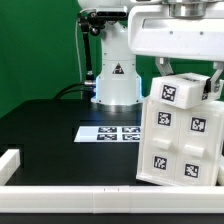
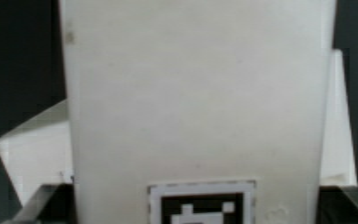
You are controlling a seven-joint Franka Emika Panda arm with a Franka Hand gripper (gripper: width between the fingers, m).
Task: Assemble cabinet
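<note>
Exterior view, left to right: a low white bar (image 1: 60, 172) ran along the near edge of the tabletop (image 1: 50, 125), turning up into a short stub at the left corner. The black matte top was bare and open over its left half. Green backdrop behind. The marker board (image 1: 110, 132) lay flat mid-table, in front of the white arm base (image 1: 117, 75). The cabinet (image 1: 183, 130) stood at the right, tilted, a white plastic box with two tall door panels carrying black-and-white tags. The tool (image 1: 190, 85) sat at the cabinet's top; its fingers were clamped on a white tagged block. Wrist view: the held block's smooth white face (image 2: 194, 100) filled the frame, one tag (image 2: 204, 206) at its edge.
</note>
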